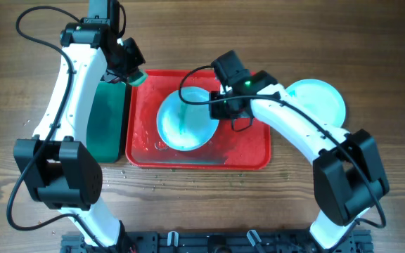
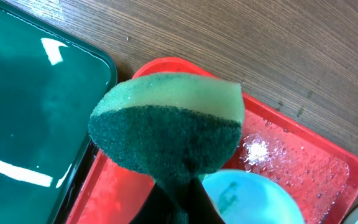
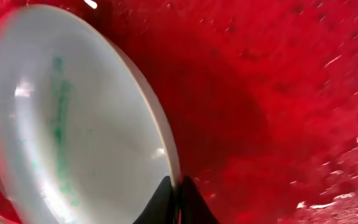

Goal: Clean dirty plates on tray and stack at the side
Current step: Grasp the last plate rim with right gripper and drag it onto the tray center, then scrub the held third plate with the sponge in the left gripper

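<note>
The red tray (image 1: 248,151) lies mid-table and is wet. A pale blue plate (image 1: 185,119) with a green streak stands tilted on it. My right gripper (image 1: 220,105) is shut on that plate's right rim; the right wrist view shows the fingers (image 3: 179,196) pinching the rim of the streaked plate (image 3: 73,124) over the tray (image 3: 278,93). A second mint plate (image 1: 316,102) lies on the table to the right of the tray. My left gripper (image 1: 133,72) is shut on a green sponge (image 2: 166,124) over the tray's back left corner (image 2: 291,155), apart from the plate (image 2: 253,199). No third plate shows.
A dark green tray (image 1: 107,119) holding water lies against the red tray's left side; it also shows in the left wrist view (image 2: 30,106). Water drops and foam specks dot the red tray and the wood in front of it.
</note>
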`<state>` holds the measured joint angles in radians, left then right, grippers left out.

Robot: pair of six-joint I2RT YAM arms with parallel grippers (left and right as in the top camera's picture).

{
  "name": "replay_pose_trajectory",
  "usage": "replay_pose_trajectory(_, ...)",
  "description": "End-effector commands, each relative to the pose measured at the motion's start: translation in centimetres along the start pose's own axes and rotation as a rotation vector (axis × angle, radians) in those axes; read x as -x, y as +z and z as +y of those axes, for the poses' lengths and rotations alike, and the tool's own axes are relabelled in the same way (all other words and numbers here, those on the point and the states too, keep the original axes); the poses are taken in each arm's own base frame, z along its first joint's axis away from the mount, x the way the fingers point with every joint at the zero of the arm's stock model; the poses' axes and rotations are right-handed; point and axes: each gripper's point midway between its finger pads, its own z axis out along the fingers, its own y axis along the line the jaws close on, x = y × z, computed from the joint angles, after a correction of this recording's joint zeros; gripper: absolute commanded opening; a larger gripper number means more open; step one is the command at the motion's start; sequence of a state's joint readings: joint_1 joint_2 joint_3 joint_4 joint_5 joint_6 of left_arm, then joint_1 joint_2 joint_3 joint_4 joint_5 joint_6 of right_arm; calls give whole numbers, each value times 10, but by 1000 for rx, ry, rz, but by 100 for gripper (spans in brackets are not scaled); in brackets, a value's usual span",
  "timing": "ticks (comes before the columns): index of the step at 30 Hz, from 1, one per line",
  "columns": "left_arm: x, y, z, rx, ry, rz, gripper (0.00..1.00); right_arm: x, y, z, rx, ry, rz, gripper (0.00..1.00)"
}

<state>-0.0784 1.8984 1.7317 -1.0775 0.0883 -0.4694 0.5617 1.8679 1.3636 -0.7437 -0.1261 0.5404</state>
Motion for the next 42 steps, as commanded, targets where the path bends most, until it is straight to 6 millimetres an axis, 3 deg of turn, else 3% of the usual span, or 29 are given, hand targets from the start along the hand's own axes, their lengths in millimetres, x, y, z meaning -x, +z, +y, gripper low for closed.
replay_pose_trajectory(1,-3,0,-1,-3,-5,6,4,6,8,-3,-20,22,-14,24)
replay_pose_trajectory(4,-4,1,-1,-1,-6,11,4,2,32,-4,-8,-60,31,32)
replay_pose_trajectory(7,-8,5,2,7,-7,23,4,-6,45,-5,14,-48,83,32)
replay_pose_trajectory(17,-38,33,12,46,11,100,4,-38,55,-4,-22,37,160,21)
replay_pose_trajectory(22,-47,41,0,32,76,99,4,-41,60,-5,-35,89,173,19)
replay_pose_trajectory(25,-51,41,-4,28,108,103,4,-45,71,-9,-51,109,188,4)
replay_pose_trajectory(31,-68,45,-21,12,302,123,4,-27,76,-1,4,68,130,4)
replay_pose_trajectory(35,-91,72,-21,7,366,137,4,-17,74,-5,42,59,121,4)
replay_pose_trajectory(38,-117,101,-6,16,381,163,4,-14,74,-8,51,69,119,4)
replay_pose_trajectory(42,-141,123,3,23,401,173,4,-9,74,-5,65,64,102,4)
